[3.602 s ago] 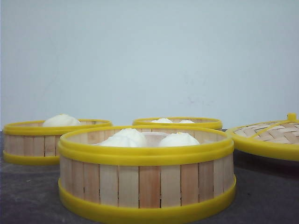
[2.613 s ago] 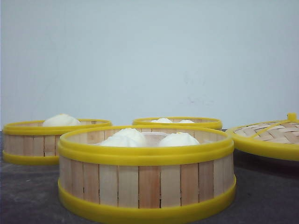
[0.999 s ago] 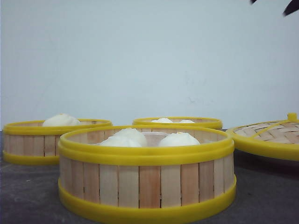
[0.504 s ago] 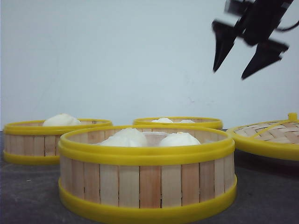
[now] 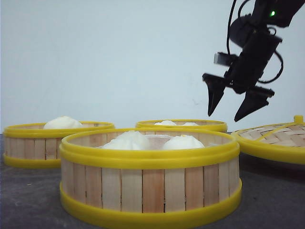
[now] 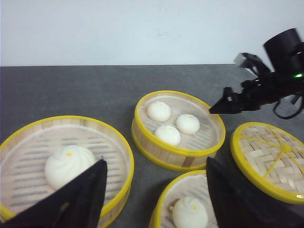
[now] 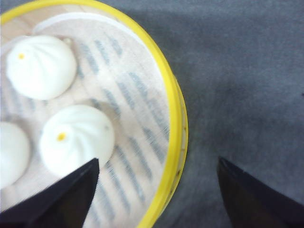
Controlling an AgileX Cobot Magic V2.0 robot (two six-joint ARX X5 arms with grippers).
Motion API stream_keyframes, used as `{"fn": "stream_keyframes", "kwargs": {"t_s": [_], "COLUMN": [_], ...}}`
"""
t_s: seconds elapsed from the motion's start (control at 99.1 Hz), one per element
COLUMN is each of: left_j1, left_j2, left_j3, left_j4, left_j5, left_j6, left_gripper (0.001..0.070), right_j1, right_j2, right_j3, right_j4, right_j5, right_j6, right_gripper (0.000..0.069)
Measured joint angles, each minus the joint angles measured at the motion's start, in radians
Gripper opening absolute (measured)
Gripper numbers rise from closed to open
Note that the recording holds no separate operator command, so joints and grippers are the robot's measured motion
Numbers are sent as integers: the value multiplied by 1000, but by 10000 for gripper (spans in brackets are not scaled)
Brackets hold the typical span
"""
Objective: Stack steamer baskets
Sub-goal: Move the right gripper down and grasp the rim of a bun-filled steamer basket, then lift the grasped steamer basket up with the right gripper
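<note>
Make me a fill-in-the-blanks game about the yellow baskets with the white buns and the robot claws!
1. The far round wood-slat steamer basket with yellow rims holds ___ white buns.
2. The left round wood-slat steamer basket with yellow rims holds ___ white bun.
3. The flat woven bamboo lid with a yellow rim lies on the grey table, not on any ___.
4. The black right gripper hovers above the far basket with its jaws ___.

Missing words: three; one; basket; open

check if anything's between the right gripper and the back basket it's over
Nothing visible is. The right gripper hangs open above the back basket, its fingers straddling the rim with clear air below. Three buns sit inside, near one fingertip's path. The lid lies apart, to the side.
</note>
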Motion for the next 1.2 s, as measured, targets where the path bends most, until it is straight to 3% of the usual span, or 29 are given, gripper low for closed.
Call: {"fn": "stream_keyframes", "kwargs": {"t_s": [0.313, 0.545, 0.696, 0.847, 1.201], "left_j1": [-6, -6, -6, -6, -6], "left_j2": [-2, -15, -27, -43, -100], "left_j3": [0, 1, 1, 1, 1], "left_j4": [-13, -35, -40, -43, -129], "left_j5": [0, 0, 0, 0, 0], "left_j6": [0, 0, 0, 0, 0], "left_gripper": [398, 398, 398, 398, 397], "right_j1": [19, 46, 53, 72, 71], "right_j2": [50, 63, 63, 63, 51], "right_j3": [1, 1, 2, 5, 145], "right_j4": [24, 26, 23, 27, -60], "right_j5": [15, 95, 123, 141, 114], "right_j6": [2, 8, 24, 30, 74], "right_gripper": [390, 168, 78, 36, 34]}}
